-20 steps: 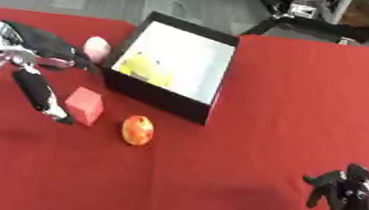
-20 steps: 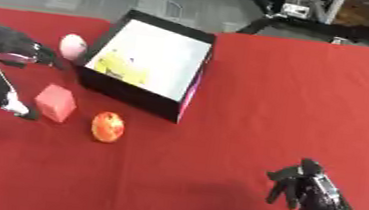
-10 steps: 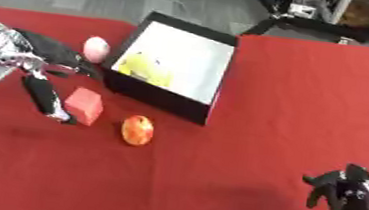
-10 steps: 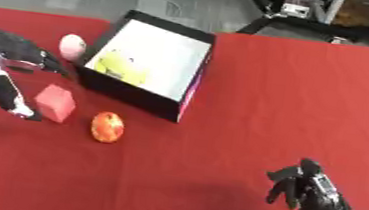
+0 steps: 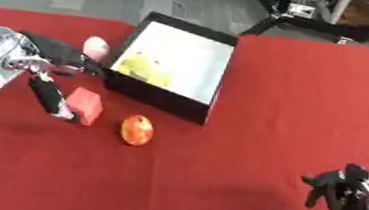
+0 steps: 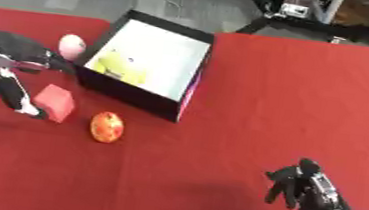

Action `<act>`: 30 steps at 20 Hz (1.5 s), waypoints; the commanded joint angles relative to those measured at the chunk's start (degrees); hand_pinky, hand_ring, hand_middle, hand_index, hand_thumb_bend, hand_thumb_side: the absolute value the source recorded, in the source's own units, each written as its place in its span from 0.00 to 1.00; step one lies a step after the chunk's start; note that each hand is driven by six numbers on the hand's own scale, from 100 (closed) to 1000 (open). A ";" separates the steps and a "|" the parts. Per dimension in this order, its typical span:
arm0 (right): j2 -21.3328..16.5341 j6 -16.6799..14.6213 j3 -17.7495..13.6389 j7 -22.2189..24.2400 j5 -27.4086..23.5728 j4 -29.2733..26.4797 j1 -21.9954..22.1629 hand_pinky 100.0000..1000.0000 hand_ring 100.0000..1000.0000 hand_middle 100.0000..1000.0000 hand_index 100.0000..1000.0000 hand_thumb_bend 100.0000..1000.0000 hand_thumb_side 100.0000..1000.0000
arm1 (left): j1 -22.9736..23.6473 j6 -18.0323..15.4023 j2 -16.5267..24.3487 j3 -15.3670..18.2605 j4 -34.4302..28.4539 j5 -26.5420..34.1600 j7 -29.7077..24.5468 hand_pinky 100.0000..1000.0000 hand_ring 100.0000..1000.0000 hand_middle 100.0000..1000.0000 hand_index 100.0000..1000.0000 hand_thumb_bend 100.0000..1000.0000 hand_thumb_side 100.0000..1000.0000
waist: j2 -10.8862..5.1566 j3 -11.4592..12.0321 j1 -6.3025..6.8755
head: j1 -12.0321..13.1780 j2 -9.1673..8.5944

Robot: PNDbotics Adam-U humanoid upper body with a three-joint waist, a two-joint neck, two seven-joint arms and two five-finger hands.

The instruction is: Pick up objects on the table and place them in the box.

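The small red cube-shaped block (image 5: 85, 105) lies on the red cloth-covered surface (image 5: 292, 115), touching or just beside the lower digit of the left hand (image 5: 46, 77). That hand is spread: one black digit (image 5: 50, 100) reaches down along the block's outer side, while the others point past it toward the box wall, and nothing is enclosed by them. Whether the lower digit presses on the block or only stands against it cannot be told.

Just beyond the block, on the side away from the hand, a rounded orange-red fruit-like object (image 5: 136, 129) rests on the surface. Above the hand's upper digits, a pale pink egg-shaped object (image 5: 96, 48) lies close against the outer wall of the black open-topped box with a pale interior (image 5: 158, 96). Inside the box, a yellow item (image 5: 142, 68) is seen near the wall nearest the hand.

Several risks are judged likely. With only one side of the block met, it could be pushed along the cloth instead of lifted, and nudged into the round fruit, which would probably roll. The upper digits lie near the box wall and the pink egg, so either could be knocked in closing.

Counted: one red block, one orange-red fruit, one pink egg, one yellow item, one box. The right hand (image 6: 294, 183) is seen near the lower right corner, fingers curled, holding nothing.
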 commanded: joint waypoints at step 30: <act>-0.76 -0.19 -0.13 -0.25 0.21 -0.70 -0.36 0.86 0.35 0.11 0.52 0.00 1.00 | -1.03 1.92 0.51 1.12 -0.66 2.14 0.37 0.76 0.52 0.32 0.51 0.15 0.23 | -1.05 0.06 -0.17 | -0.42 -0.09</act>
